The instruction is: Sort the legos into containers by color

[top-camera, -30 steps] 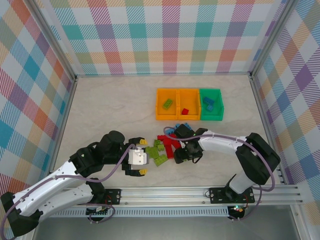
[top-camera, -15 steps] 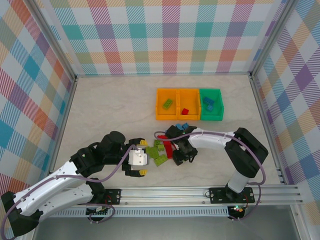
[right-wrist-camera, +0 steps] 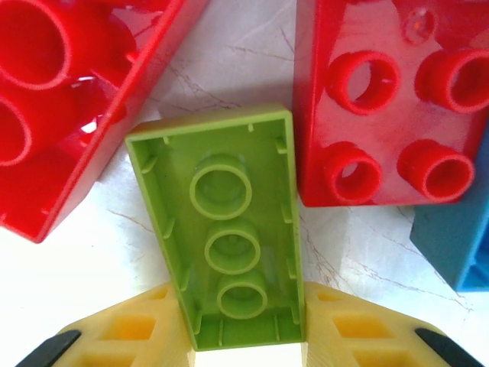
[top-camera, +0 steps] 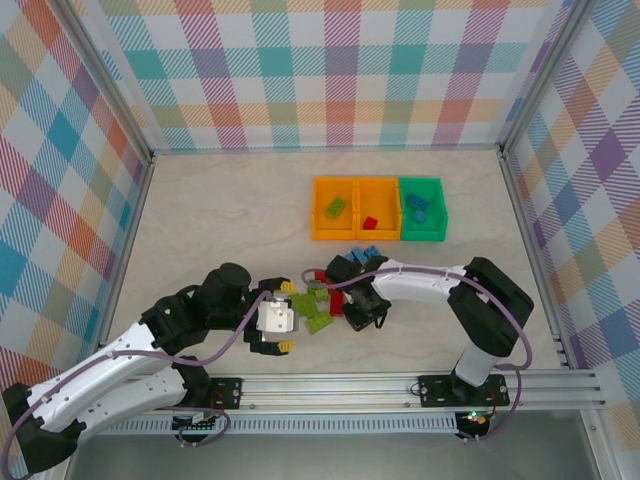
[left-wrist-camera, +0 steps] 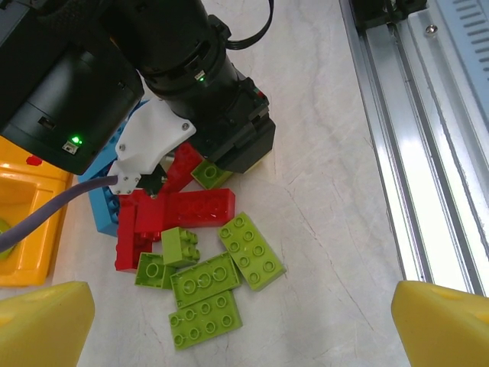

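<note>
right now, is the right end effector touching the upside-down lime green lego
Touching. The right wrist view shows the right end effector's fingers pressed against both sides of the upside-down lime green lego.

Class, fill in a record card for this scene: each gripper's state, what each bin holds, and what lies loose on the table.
left gripper: open, beside the pile
right gripper: shut on an upturned lime brick
left orange bin: one lime brick
middle orange bin: one red brick
green bin: blue bricks
loose pile: red, lime and blue pieces on the table
</note>
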Robot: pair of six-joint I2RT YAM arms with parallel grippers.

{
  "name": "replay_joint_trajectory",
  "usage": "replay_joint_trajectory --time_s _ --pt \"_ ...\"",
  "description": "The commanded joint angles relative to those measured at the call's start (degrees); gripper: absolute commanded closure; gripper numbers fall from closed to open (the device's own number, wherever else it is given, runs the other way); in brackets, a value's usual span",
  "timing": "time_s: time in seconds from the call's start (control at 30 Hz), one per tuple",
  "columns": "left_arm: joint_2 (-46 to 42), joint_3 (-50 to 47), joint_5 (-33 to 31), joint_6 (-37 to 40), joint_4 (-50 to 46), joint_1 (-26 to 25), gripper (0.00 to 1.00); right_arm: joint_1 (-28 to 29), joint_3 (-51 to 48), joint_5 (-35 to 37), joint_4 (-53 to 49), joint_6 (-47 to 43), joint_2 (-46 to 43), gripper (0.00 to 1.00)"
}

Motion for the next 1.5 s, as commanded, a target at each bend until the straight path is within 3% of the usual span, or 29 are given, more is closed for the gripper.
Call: replay_joint_trajectory --time_s 0.0,0.13,0.23,0.43,0.6,0.73,0.8,0.9,1.07,1.27,1.47 --pt "-1.6 -1.2 1.7 0.3 3.3 -0.6 0.0 0.7 -1.0 1.4 -0.5 3.6 -7.4 0.72" --pt "-3.4 -2.3 -1.4 -3.2 7.7 -0.4 0.0 0.1 2.7 5.4 -2.8 5.2 -13.7 0.76" --pt "-4.0 -2.6 -4.3 -6.1 10.4 -0.1 0.0 -3.0 8.9 6.0 0.2 3.8 -12.7 0.77" --pt "-3.8 -3.0 -8.7 -9.0 12.6 0.2 0.0 -12.8 27.1 4.3 4.6 1.8 3.9 0.77" --pt "-4.5 -3.8 -10.4 -9.9 14.3 0.2 0.0 -17.3 41.5 3.1 4.8 1.0 18.7 0.77" --pt "-4.6 -4.0 -10.7 -10.2 14.7 0.2 0.0 -18.6 49.1 2.5 3.4 1.4 25.4 0.67" --pt "-4.6 -4.0 -10.9 -10.2 14.8 0.2 0.0 -18.7 51.1 2.1 3.0 1.3 26.7 0.52" --pt "-4.7 -4.0 -10.8 -10.3 14.9 0.3 0.0 -18.7 52.7 1.9 1.7 1.4 26.5 0.39" --pt "-3.9 -4.0 -10.7 -10.8 15.2 0.4 0.0 -18.7 48.9 2.6 1.6 1.0 20.4 0.33" --pt "-2.3 -2.3 -11.6 -15.0 15.0 1.0 0.0 -18.7 29.7 -1.3 8.0 2.2 1.2 0.23" --pt "3.7 6.9 -17.1 -31.6 10.0 1.4 0.0 -18.6 8.2 -6.2 8.9 7.7 -22.6 0.2"
